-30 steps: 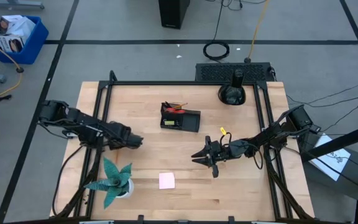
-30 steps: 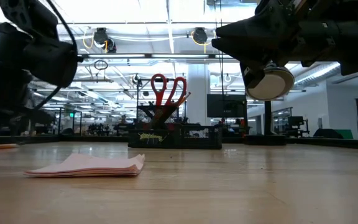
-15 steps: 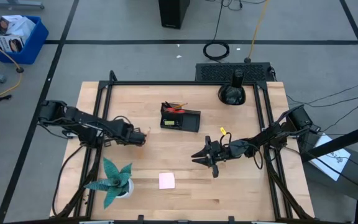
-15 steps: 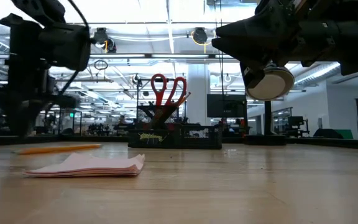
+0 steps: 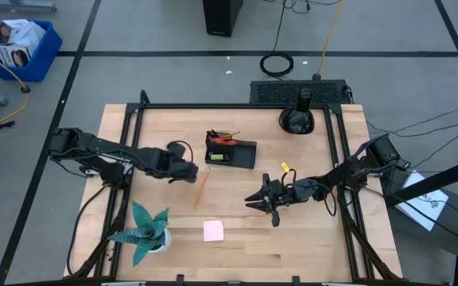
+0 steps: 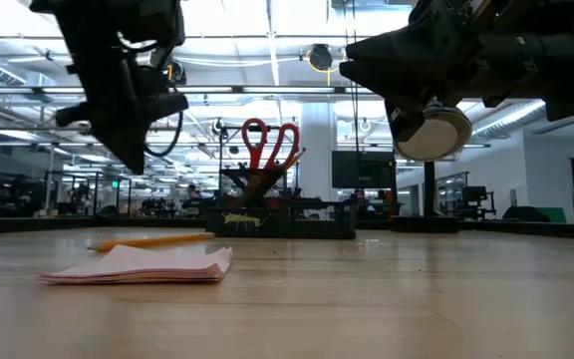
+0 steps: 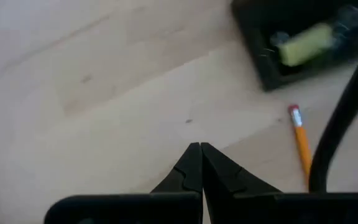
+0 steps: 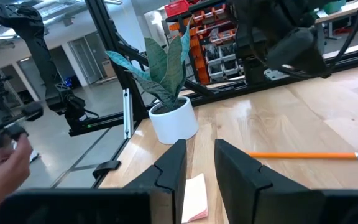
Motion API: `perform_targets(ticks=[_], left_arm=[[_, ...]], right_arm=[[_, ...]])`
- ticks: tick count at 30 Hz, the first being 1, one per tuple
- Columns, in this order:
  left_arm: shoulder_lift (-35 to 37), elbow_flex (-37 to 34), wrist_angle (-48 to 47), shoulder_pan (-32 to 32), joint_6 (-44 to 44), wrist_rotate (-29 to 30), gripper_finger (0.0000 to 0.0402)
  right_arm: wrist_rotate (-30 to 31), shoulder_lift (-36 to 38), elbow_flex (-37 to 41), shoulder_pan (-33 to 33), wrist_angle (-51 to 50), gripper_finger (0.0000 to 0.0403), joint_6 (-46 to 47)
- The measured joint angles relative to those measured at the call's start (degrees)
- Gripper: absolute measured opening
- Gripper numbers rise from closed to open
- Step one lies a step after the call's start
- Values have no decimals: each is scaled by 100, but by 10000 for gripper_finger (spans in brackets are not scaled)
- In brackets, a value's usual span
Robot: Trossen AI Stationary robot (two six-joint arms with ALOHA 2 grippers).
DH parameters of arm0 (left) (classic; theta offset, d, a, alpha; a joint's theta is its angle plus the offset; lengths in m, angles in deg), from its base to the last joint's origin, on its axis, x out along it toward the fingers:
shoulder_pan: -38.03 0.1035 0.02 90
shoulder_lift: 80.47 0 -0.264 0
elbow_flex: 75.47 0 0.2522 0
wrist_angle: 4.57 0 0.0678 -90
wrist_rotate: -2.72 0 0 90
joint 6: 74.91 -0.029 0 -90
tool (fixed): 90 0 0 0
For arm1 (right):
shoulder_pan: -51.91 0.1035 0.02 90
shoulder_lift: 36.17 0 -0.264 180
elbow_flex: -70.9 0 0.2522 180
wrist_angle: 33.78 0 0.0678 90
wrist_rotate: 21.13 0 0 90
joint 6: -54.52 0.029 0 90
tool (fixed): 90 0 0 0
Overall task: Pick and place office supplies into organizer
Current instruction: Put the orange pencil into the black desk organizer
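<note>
loose pencil just beside my left claw, organizer a little beyond

my left claw (image 7: 196,163) is pinched fully shut with nothing in it, hovering over bare desk (image 5: 308,238). the orange pencil (image 5: 201,189) lies flat just beside its tips, eraser end toward the organizer (image 5: 230,150), which sits a little past the claw. i judge the pencil light, stiff and smooth, apt to roll on the wood. best to open, then close across the middle of the shaft so it stays level. the pink sticky-note pad (image 5: 212,230) lies farther off, nearer my right claw (image 5: 265,202). it looks soft and thin, its top sheets curling, so i'd take it by an edge. my right claw hangs above the desk, well apart from the organizer, fingers a narrow gap apart with nothing between them.

count: one loose pencil, one pad, one small yellow piece (image 5: 285,168) near my right arm. one pair of red-handled scissors (image 6: 269,143) already stands in the organizer's tall section. other items there are too small to number.
</note>
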Motion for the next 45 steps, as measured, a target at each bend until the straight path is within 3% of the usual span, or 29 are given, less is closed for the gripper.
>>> perform_targets(ticks=[4,8,11,15,19,24,28,37,45], left_arm=[[-4,30,1130,-8,-2225,-730,3],[-5,30,1790,-121,-2971,-1427,10],[-7,29,1902,-329,-2820,-1910,25],[-8,28,2252,-545,-2148,-1897,65],[-155,25,2844,-535,-1623,-1886,137],[-559,24,3016,-337,-1316,-2560,249],[-831,23,3464,-244,-1196,-2964,302],[-1041,197,3983,-200,-425,-3147,309],[-935,395,4025,-267,-1552,-3020,276]], right_arm=[[0,0,0,-1,-1,73,-1],[0,0,0,-2,0,73,0],[0,0,0,0,0,73,0],[0,0,0,-1,-1,73,0],[0,0,0,-2,0,73,0],[2,0,0,-1,2,73,0],[0,0,0,-1,2,73,-1],[0,0,0,-2,-4,73,0],[0,0,0,0,0,73,0]])
